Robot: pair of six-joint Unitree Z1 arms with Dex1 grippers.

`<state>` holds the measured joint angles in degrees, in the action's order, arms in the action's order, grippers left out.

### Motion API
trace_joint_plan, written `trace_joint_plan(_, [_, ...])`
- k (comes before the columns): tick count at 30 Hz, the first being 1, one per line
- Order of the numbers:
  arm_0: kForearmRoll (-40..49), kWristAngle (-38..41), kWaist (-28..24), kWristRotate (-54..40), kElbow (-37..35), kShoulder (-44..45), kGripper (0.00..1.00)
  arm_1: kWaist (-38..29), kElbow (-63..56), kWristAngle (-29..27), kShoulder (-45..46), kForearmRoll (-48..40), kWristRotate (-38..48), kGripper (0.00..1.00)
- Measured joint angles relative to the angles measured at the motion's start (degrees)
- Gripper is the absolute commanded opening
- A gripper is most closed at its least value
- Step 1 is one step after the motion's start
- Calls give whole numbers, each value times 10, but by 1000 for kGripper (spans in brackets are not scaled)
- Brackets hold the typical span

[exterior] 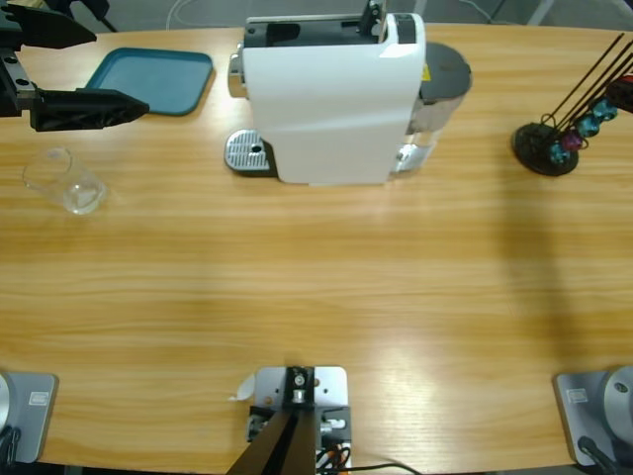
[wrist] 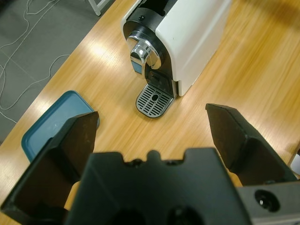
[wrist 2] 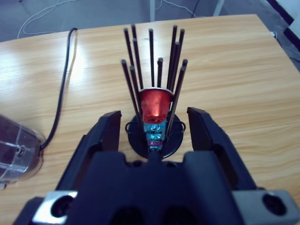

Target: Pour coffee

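High view: left gripper [exterior: 134,106] agape nr tray [exterior: 148,79]

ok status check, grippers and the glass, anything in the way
Left gripper open, empty, facing coffee machine. Right gripper open around red capsule. Glass empty, off the drip tray.

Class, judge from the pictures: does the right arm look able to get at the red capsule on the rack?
Probably yes: the right gripper faces the red capsule with jaws open, and only the thin rack rods stand around it.
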<state>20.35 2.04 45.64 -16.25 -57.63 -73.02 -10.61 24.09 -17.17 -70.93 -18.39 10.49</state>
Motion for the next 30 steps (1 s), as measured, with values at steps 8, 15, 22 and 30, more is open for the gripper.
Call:
trace_joint_plan(8, [0, 0, 0, 5, 0, 0, 1000, 9, -3, 6, -18, -22, 2, 351])
trace_joint_plan(15, [0, 0, 0, 10, 0, 0, 1000, 19, -5, 8, -28, -30, 2, 338])
trace_joint_plan(22, [0, 0, 0, 11, 0, 0, 1000, 21, -5, 8, -29, -34, 2, 73])
trace_joint_plan(30, [0, 0, 0, 13, 0, 0, 1000, 21, -11, 12, -29, -37, 2, 0])
